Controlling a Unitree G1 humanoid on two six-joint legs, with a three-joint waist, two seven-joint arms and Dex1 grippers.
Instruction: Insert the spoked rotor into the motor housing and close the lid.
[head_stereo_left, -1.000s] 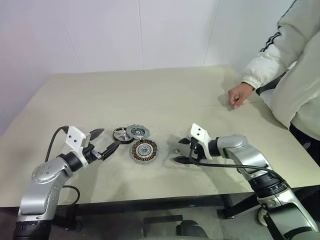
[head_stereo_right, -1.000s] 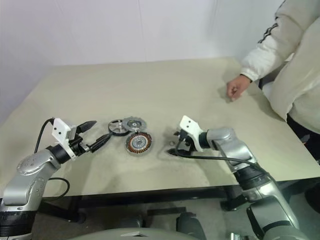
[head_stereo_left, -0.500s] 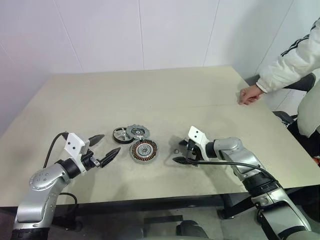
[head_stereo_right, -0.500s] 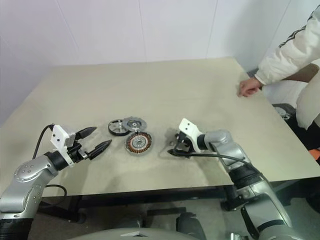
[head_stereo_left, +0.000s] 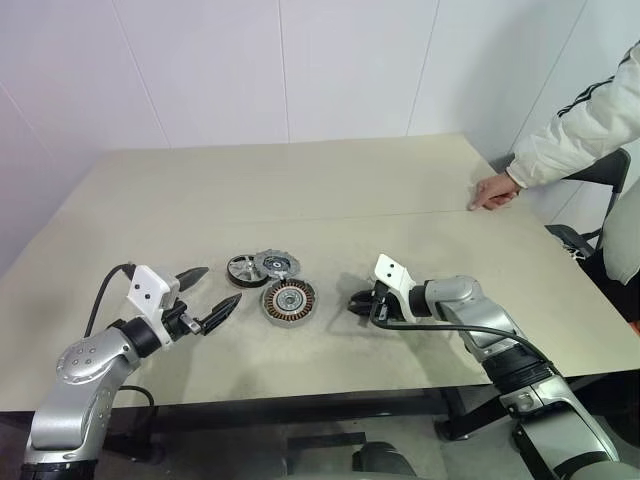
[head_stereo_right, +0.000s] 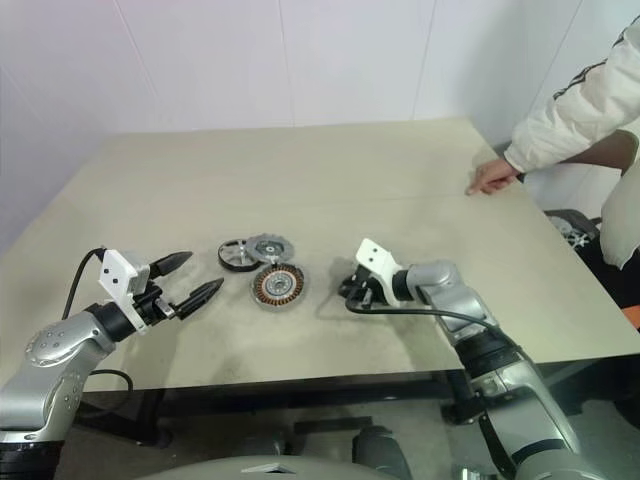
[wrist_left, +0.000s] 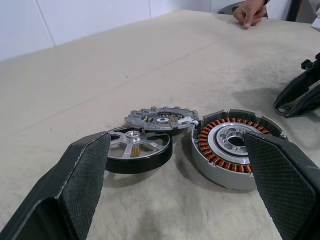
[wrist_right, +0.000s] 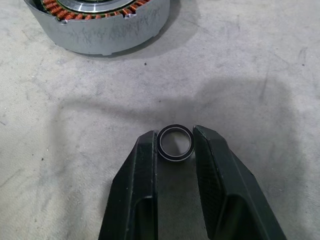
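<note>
The spoked rotor (head_stereo_left: 245, 268) lies flat on the table, with the notched grey lid (head_stereo_left: 275, 264) touching its right side. Just in front of them sits the motor housing (head_stereo_left: 288, 300), its copper windings facing up. My left gripper (head_stereo_left: 210, 295) hovers open to the left of these parts; in the left wrist view its fingers (wrist_left: 85, 175) frame the rotor (wrist_left: 137, 147), lid (wrist_left: 160, 119) and housing (wrist_left: 232, 147). My right gripper (head_stereo_left: 358, 300) is down at the table right of the housing. It is shut on a small metal ring (wrist_right: 174, 127) pinched between its fingertips.
A person's hand (head_stereo_left: 492, 190) rests on the table (head_stereo_left: 300, 190) at the far right edge, with a white sleeve behind it. The table's front edge runs close below both arms. A black cable trails from each wrist.
My right gripper has closed its fingers onto the small metal ring on the table. The left gripper stays open in place. The person's hand has shifted slightly along the far right edge.
</note>
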